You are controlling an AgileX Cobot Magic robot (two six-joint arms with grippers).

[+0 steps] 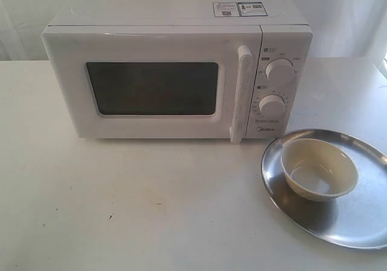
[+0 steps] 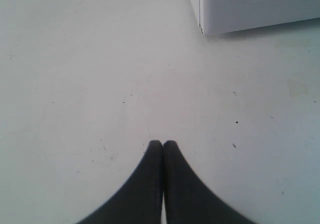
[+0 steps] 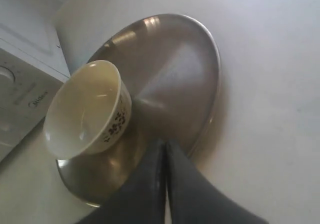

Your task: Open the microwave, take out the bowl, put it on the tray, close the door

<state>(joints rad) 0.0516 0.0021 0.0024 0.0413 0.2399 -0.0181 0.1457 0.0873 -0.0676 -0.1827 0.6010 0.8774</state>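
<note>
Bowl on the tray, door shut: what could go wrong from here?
1. The shut right gripper points at the tray's rim near the bowl; a careless forward move could nudge the bowl.
2. The door looks flush, but whether it latched cannot be seen; it might swing open.

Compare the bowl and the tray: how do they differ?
The bowl is cream; the tray is shiny silver metal. The bowl is deep-walled, the tray nearly flat with a low rim. The bowl is far smaller and sits on the tray. Both are round.
</note>
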